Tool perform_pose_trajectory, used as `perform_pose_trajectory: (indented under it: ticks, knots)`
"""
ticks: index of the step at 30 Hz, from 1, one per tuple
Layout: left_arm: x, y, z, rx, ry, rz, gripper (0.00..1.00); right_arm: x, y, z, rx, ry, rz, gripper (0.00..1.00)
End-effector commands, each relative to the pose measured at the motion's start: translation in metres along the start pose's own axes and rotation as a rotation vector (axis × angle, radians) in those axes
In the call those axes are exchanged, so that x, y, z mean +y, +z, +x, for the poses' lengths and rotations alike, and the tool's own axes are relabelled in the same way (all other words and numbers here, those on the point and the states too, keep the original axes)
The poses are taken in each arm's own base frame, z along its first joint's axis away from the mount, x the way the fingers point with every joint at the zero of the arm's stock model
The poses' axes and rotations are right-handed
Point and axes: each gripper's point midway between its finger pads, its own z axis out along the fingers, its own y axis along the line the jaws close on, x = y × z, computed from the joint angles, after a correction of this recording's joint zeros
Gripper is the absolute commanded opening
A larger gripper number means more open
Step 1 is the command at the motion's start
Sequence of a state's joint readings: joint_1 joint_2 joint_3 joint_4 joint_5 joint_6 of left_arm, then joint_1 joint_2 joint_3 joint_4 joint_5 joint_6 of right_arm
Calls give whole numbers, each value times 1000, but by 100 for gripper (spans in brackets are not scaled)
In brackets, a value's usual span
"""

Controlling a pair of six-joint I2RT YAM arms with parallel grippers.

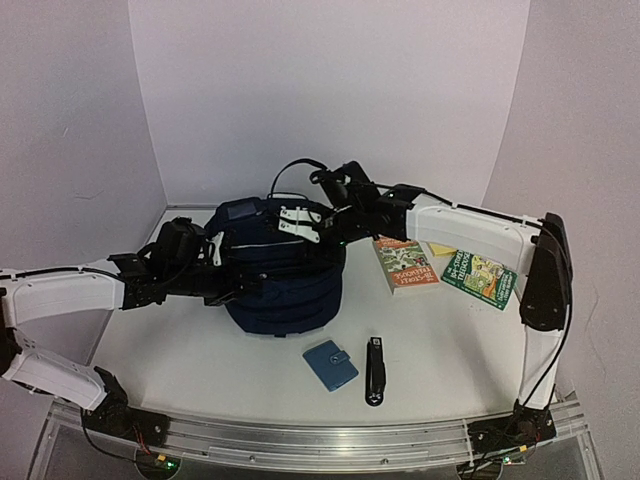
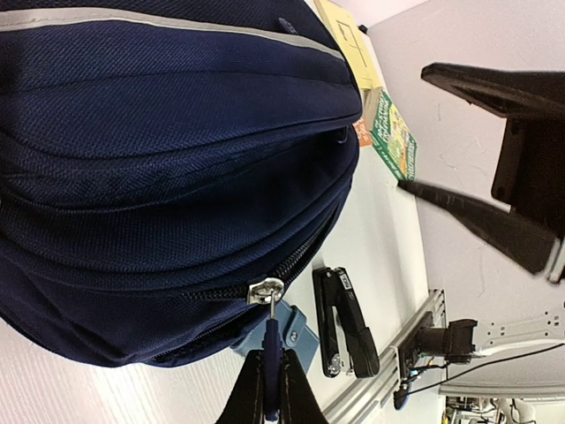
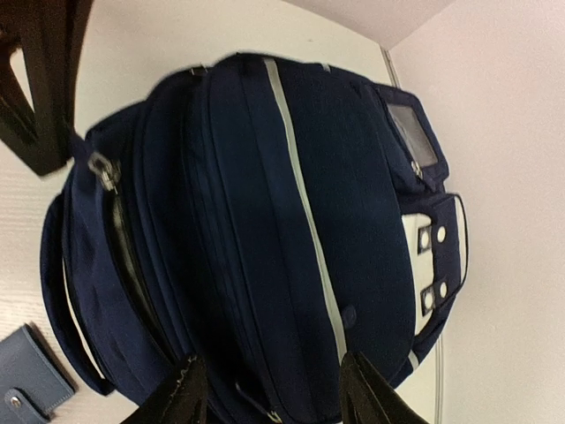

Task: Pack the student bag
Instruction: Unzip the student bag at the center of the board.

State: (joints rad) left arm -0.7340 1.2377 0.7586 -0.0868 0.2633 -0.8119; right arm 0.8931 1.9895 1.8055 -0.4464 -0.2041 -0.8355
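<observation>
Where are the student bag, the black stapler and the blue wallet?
student bag (image 1: 290,300): top external view, lower navy front panel.
black stapler (image 1: 375,372): top external view, middle of its body.
blue wallet (image 1: 330,365): top external view, centre of its cover.

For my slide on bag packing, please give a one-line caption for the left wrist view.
The left arm's fingers pinch the blue zipper pull of the large dark navy fabric backpack.

The student bag (image 1: 285,280) is taking up mid-table, the left gripper (image 2: 272,367) clamping its zipper pull (image 2: 271,336). In front, wallet (image 1: 330,364) and stapler (image 1: 375,370) are leaving a narrow lane between them. Books (image 1: 405,264) are crowding the right, and the front-left tabletop (image 1: 180,370) is sitting bare.
</observation>
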Motion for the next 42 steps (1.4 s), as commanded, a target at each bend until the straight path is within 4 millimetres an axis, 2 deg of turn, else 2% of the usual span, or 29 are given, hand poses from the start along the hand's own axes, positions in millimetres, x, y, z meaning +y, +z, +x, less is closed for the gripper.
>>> perform_pose_trajectory:
  ticks: [1, 7, 9, 11, 15, 16, 20, 25, 30, 36, 42]
  knots:
    - [-52, -15, -22, -78, 58, 189, 0, 20, 21, -2, 6, -11, -56, 50]
    - [-51, -14, -21, -76, 52, 196, 0, 37, 28, 2, 8, -1, -106, 50]
    - [-49, -10, -19, -65, 49, 195, 0, 43, 35, 8, 26, -13, -114, 47]
    - [-50, -8, -19, -62, 49, 200, 0, 42, 41, 14, 47, -22, -104, 37]
    - [-48, -10, -19, -68, 43, 197, 0, 36, 45, 21, 83, -29, -64, 6]
    - [-46, -11, -20, -76, 41, 190, 0, 36, 44, 21, 84, -30, -62, 1]
    - [-24, -14, -24, -120, 14, 76, 0, 33, 31, 20, 81, -34, -47, 0]
    - [28, -23, -26, -181, -46, -158, 0, 36, 14, 28, 102, -56, -37, 0]
    - [69, -40, -33, -248, -78, -349, 0, 42, 9, 46, 142, -72, -43, 0]
    - [95, -49, -50, -316, 0, -490, 0, 46, 9, 55, 158, -75, -55, 0]
    - [109, -54, -93, -402, 53, -533, 0, 48, 6, 58, 162, -77, -61, 0]
